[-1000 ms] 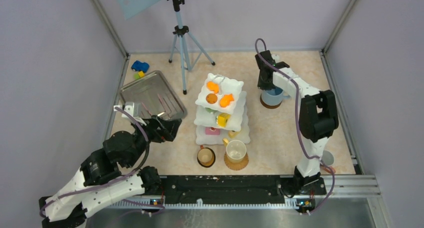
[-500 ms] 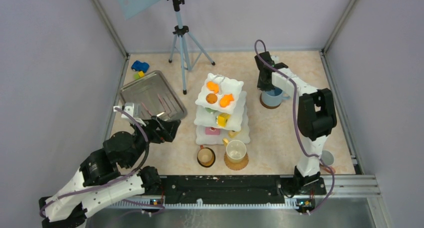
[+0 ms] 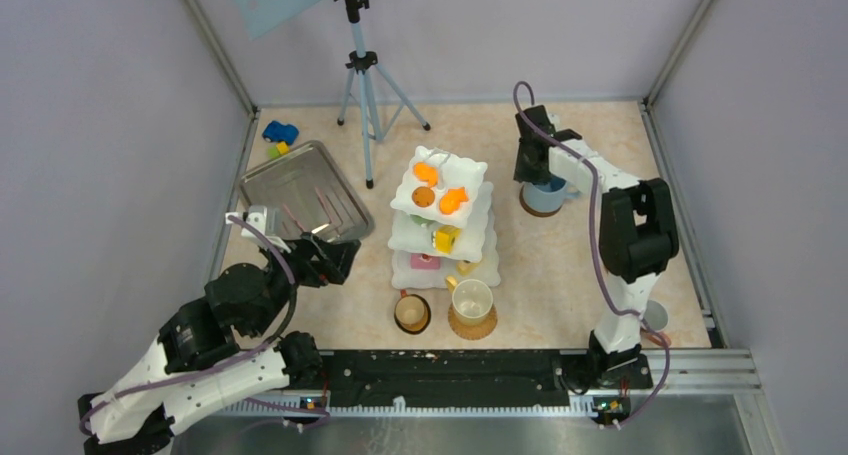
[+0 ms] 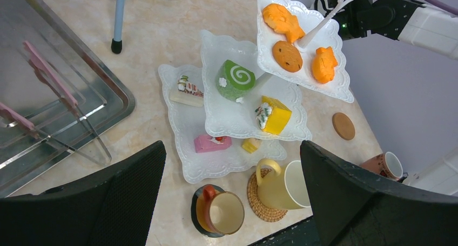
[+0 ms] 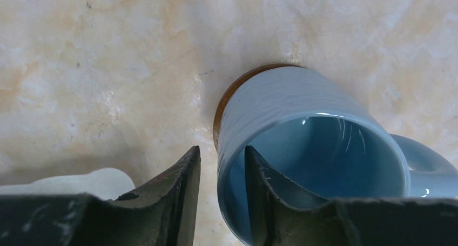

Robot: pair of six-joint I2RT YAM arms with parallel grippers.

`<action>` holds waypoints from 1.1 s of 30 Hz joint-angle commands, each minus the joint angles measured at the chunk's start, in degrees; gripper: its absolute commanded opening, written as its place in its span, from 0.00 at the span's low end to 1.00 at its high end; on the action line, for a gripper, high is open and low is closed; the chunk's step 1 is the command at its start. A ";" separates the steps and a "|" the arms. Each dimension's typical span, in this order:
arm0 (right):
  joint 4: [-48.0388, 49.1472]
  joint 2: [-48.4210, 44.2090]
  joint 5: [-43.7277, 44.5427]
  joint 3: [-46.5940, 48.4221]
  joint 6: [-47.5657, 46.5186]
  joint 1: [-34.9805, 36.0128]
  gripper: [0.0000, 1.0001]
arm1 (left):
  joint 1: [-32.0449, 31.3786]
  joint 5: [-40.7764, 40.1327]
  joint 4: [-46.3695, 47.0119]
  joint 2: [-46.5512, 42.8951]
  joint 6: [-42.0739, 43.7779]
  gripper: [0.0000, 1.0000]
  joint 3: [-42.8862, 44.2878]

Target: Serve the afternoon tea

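Note:
The white three-tier stand (image 3: 478, 267) holds orange, green, yellow and pink pastries at the table's centre; it also shows in the left wrist view (image 4: 189, 165). A blue mug (image 3: 546, 196) stands on a brown coaster (image 5: 228, 92) at the back right. My right gripper (image 3: 531, 171) (image 5: 221, 148) straddles the blue mug's (image 5: 291, 100) wall, one finger inside and one outside, with a gap at the outer finger. The cream mug (image 3: 471, 300) and the brown mug (image 3: 411, 312) sit on coasters in front of the stand. My left gripper (image 3: 335, 260) (image 4: 232, 146) is open and empty.
A steel tray (image 3: 300, 190) with pink-handled tongs (image 4: 48, 78) lies at the left. A tripod (image 3: 365, 85) stands behind the stand. A blue toy car (image 3: 280, 132) sits at the back left. A spare coaster (image 4: 343, 126) and a pinkish mug (image 4: 384, 165) lie right of the stand.
My right wrist has shifted slightly over the blue mug, which stays on its coaster. The left arm has not moved.

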 commanded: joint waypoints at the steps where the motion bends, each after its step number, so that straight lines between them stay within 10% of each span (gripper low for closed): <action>1: 0.54 -4.30 -1.68 0.41 -3.39 -0.05 0.40 | 0.07 -0.10 1.50 0.21 0.26 0.99 0.51; 9: -4.02 -21.79 1.30 1.88 -11.07 1.11 0.64 | 0.13 -0.49 2.34 0.20 0.93 0.99 -0.08; 20: -1.01 -60.80 8.04 -32.83 -8.67 -9.11 0.81 | 0.10 0.59 8.44 -0.61 7.50 0.99 -5.40; 28: 5.65 -52.48 -12.14 -44.46 10.20 -32.60 0.81 | 0.12 2.98 10.03 0.63 10.36 0.99 -5.71; 33: 11.28 -44.78 -12.25 -46.53 15.65 -35.04 0.82 | 0.15 3.32 8.91 -0.72 9.78 0.99 -5.83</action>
